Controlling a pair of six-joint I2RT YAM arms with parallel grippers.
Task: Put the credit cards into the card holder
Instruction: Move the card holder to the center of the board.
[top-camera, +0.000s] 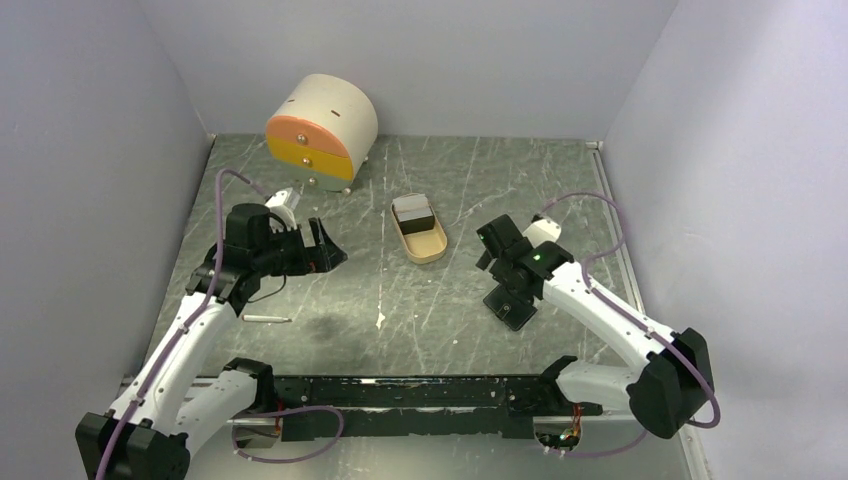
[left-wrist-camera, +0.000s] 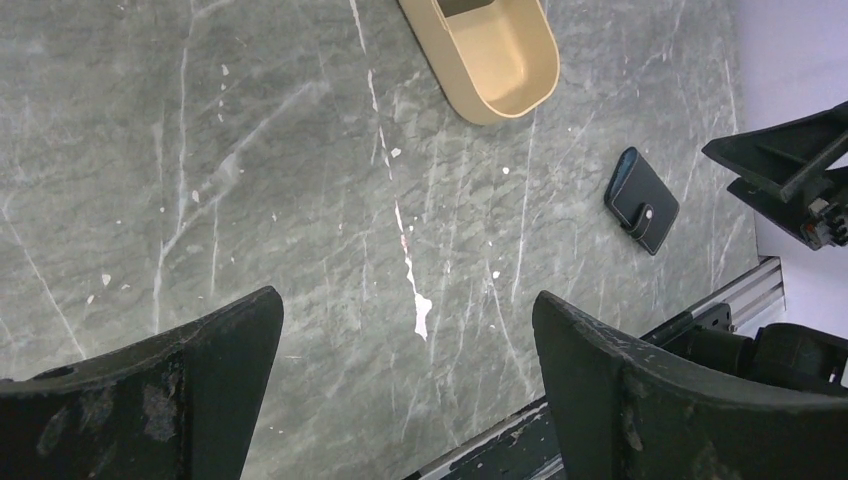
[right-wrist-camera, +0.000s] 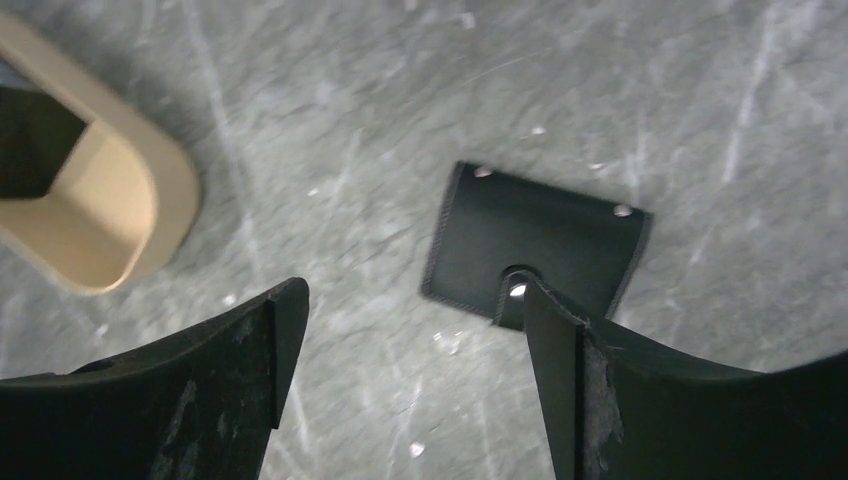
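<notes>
Nearest us, we see the card holder (top-camera: 514, 309) lying shut on the table (top-camera: 470, 170) by our right gripper (right-wrist-camera: 410, 300), spread and empty like the left gripper (left-wrist-camera: 405, 310), while farther back the credit cards (top-camera: 413, 211) sit in the tan tray (top-camera: 430, 246).

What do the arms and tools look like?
Left arm and right arm: white links, black joints, purple cable looped along each. Left tool and right tool: black, broad scuffed fingers. Green light on the right wrist.
</notes>
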